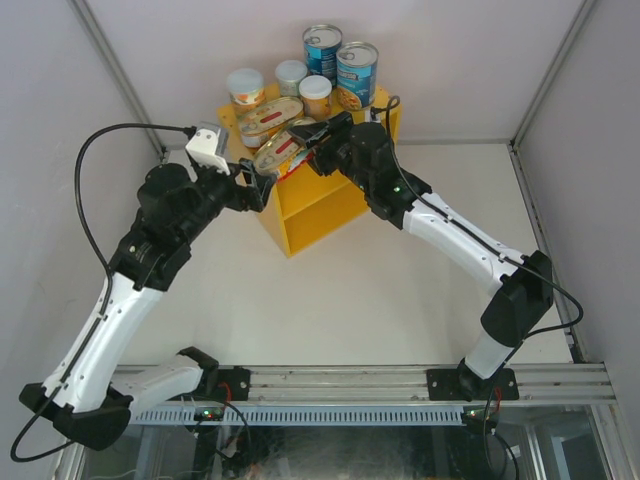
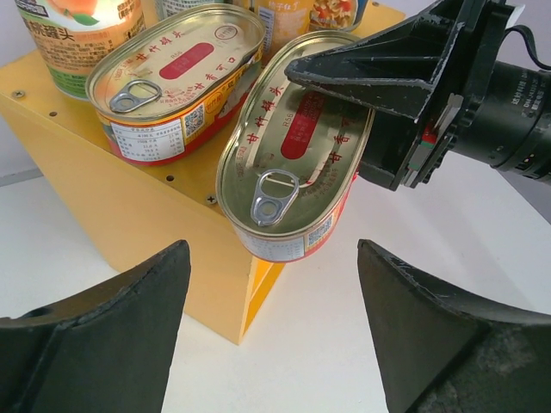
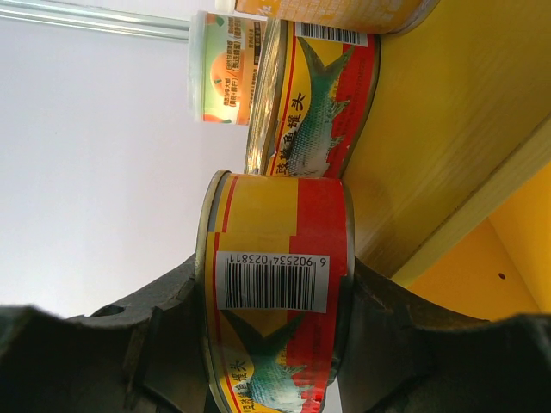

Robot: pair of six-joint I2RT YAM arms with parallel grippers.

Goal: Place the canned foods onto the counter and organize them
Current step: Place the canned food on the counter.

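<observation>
The yellow counter (image 1: pixel 312 212) stands at the back of the table. On its top are two tall blue cans (image 1: pixel 322 50) (image 1: pixel 357 72), three small pale-lidded cans (image 1: pixel 246 90) (image 1: pixel 291 75) (image 1: pixel 316 95) and a flat oval tin (image 1: pixel 268 120). A second oval tin (image 2: pixel 288 155) hangs over the counter's near corner, level with the top. My right gripper (image 3: pixel 274 301) is shut on this tin (image 3: pixel 275 232), one finger above and one below it. My left gripper (image 2: pixel 274 258) stands open just in front of the tin, touching nothing.
The counter's inner shelf (image 1: pixel 322 205) opens toward the arms. Grey walls (image 1: pixel 60 120) close in both sides. A black cable (image 1: pixel 95 160) loops off the left arm. An aluminium rail (image 1: pixel 350 385) runs along the near edge.
</observation>
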